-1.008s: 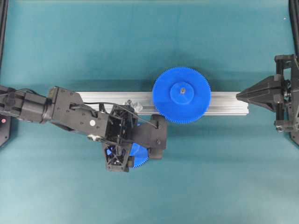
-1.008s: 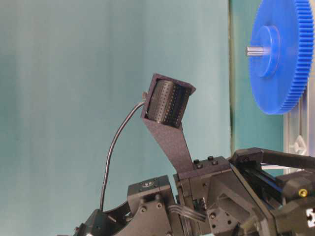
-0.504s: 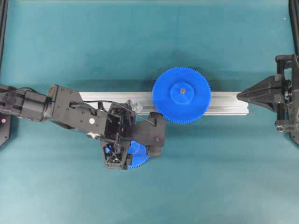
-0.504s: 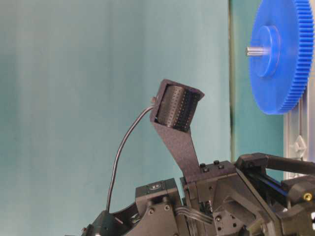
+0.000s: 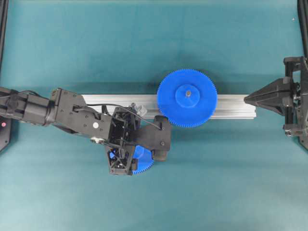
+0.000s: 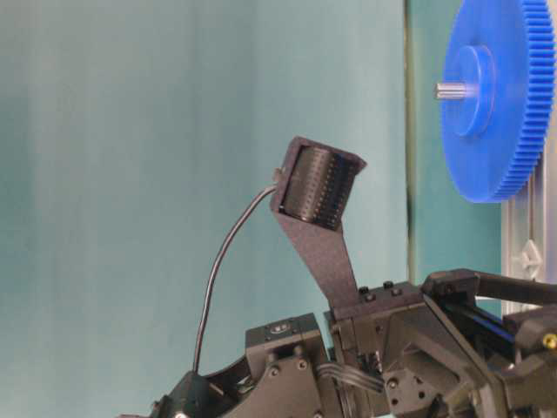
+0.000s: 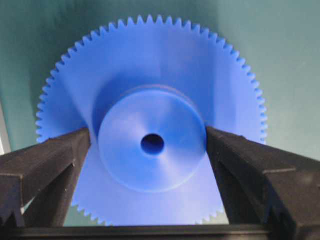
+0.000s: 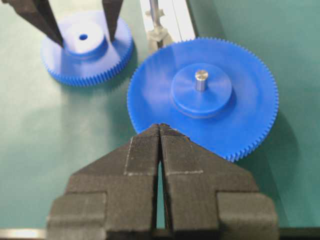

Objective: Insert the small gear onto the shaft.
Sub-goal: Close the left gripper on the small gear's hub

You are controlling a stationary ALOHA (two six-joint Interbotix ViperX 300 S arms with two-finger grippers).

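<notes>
Gear, blue, fine-toothed (round raised hub)

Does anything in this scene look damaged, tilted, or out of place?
Nothing stands out. The small gear lies flat between the open left gripper's fingers, the larger gear sits level on the rail, teeth intact.

A larger blue gear sits on its own pin on a silvery aluminium rail; the rail lies across a teal table mat; the rail perhaps passes under that gear.
</notes>
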